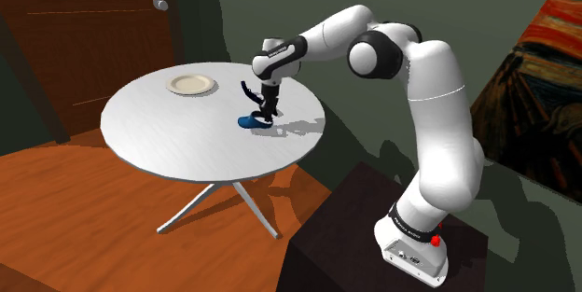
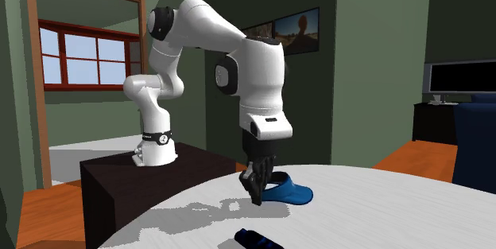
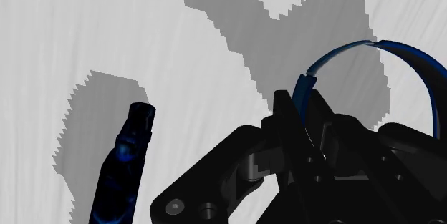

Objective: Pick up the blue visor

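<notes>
One gripper [image 3: 301,106] seemingly clasps the blue visor [image 3: 424,74]; visor on table [image 1: 149,141].

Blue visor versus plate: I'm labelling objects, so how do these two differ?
The blue visor is a deep blue open band with a brim; the plate is a pale flat disc. The tool clasps the visor's band; the plate sits apart, untouched. Both rest on the round white table.
</notes>
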Robot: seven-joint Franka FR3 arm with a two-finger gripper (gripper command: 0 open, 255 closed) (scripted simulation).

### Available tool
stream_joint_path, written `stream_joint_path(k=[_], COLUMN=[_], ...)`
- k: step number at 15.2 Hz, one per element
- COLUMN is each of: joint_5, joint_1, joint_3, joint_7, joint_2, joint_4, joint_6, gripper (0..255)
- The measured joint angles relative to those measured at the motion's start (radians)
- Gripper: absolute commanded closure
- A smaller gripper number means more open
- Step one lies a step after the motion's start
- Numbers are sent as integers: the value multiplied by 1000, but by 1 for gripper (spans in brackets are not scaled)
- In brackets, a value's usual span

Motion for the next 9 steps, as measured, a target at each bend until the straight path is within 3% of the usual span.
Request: stream_joint_path(k=[9], joint_5=[-13], joint_1=[2], joint_3=[-8], joint_7=[10], joint_2=[-62], joint_4=[20], joint_6=[-80], gripper=[255])
